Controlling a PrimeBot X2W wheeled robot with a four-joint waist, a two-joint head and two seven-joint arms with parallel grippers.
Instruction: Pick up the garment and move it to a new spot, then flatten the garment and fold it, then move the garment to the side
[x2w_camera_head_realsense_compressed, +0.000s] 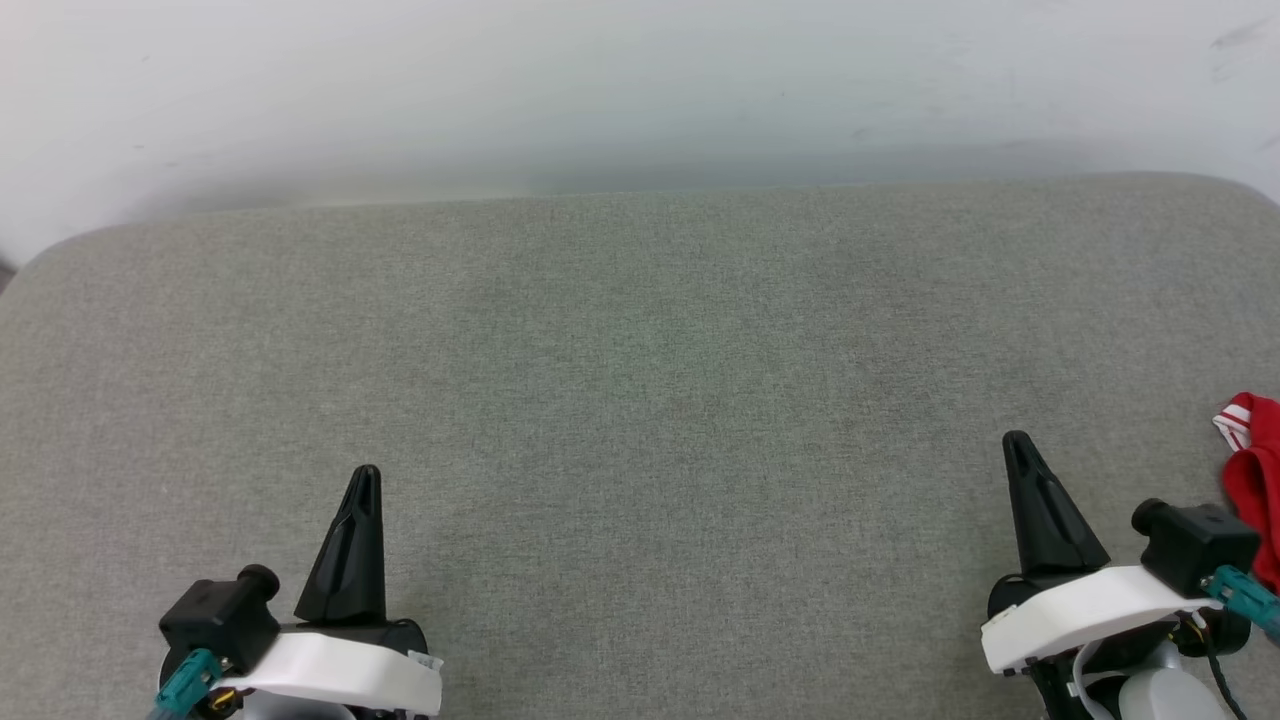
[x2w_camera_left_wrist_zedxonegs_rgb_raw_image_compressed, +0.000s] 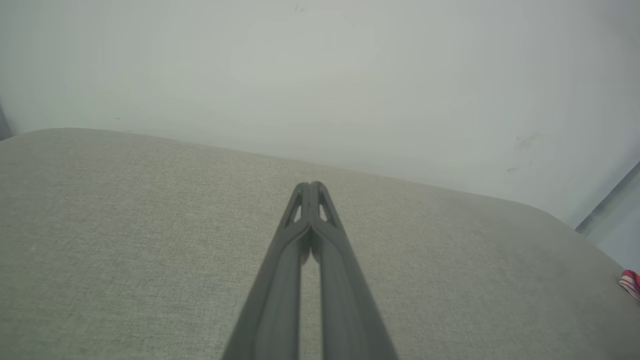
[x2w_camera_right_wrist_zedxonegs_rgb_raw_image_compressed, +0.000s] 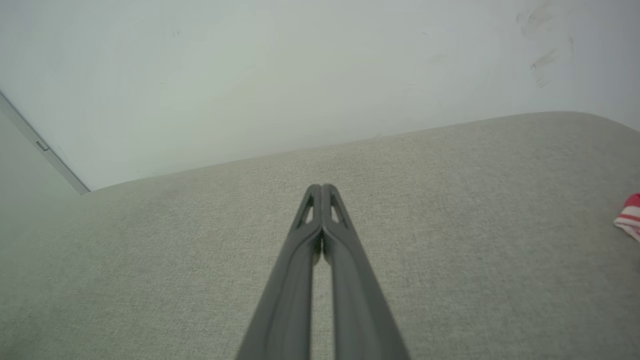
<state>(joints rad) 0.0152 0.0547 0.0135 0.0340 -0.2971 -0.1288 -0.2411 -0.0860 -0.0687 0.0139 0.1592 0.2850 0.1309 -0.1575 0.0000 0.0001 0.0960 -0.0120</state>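
Note:
A small part of the garment (x2w_camera_head_realsense_compressed: 1256, 480), red cloth with red-white striped trim, lies bunched at the right edge of the head view; most of it is cut off by that edge. It also peeks in as a garment scrap (x2w_camera_left_wrist_zedxonegs_rgb_raw_image_compressed: 631, 283) and a striped garment edge (x2w_camera_right_wrist_zedxonegs_rgb_raw_image_compressed: 630, 218). My right gripper (x2w_camera_head_realsense_compressed: 1017, 441) is shut and empty, just left of the cloth and apart from it. My left gripper (x2w_camera_head_realsense_compressed: 365, 474) is shut and empty at the lower left, far from the cloth. The wrist views show the left gripper (x2w_camera_left_wrist_zedxonegs_rgb_raw_image_compressed: 310, 185) and right gripper (x2w_camera_right_wrist_zedxonegs_rgb_raw_image_compressed: 321, 187) with tips pressed together.
A wide grey fabric surface (x2w_camera_head_realsense_compressed: 640, 380) with rounded far corners spreads before me. A pale wall (x2w_camera_head_realsense_compressed: 640, 90) rises right behind its far edge.

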